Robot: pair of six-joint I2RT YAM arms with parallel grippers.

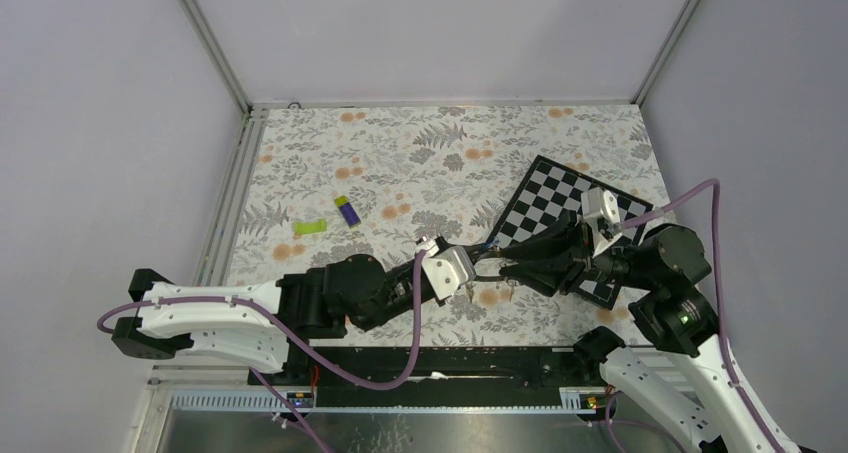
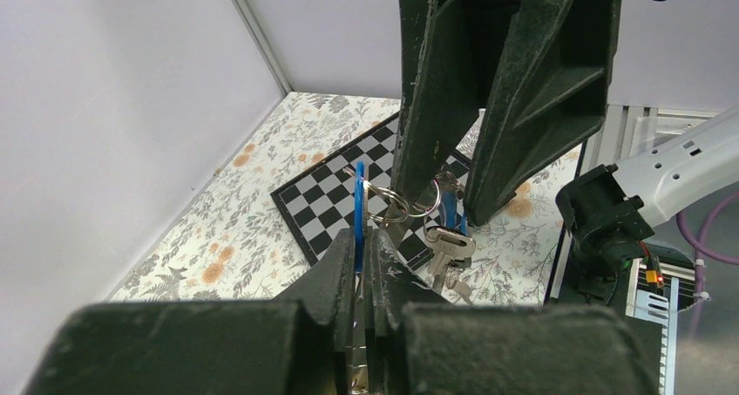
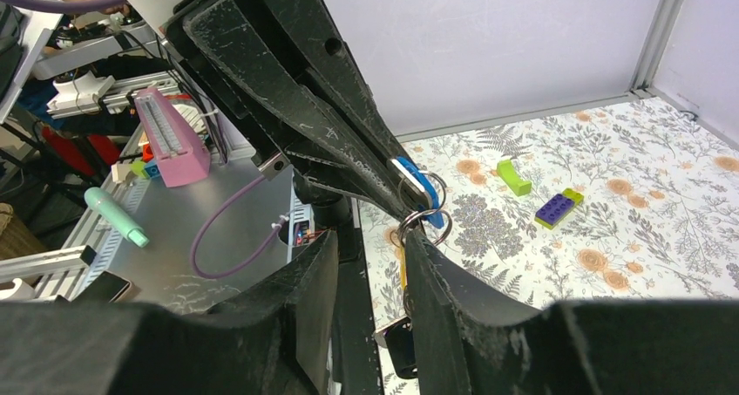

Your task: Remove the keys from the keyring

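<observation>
Keys [image 2: 449, 242] hang off keyring [image 2: 398, 205] in midair above tabletop [image 2: 218, 238], between both claws. Left claw [image 2: 366, 234] is clamped on blue tag [image 2: 359, 199], tag's long axis pointing at right claw [image 2: 444, 207]. Right claw, half-spread, straddles keyring from opposite side; can't tell if it pinches.

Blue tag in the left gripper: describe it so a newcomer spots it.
Near the table's front edge, beside the checkerboard, the left gripper is shut on a blue tag, edge-on between its fingers. The silver keys beside it hang loose; only this flat piece sits in that gripper.
</observation>
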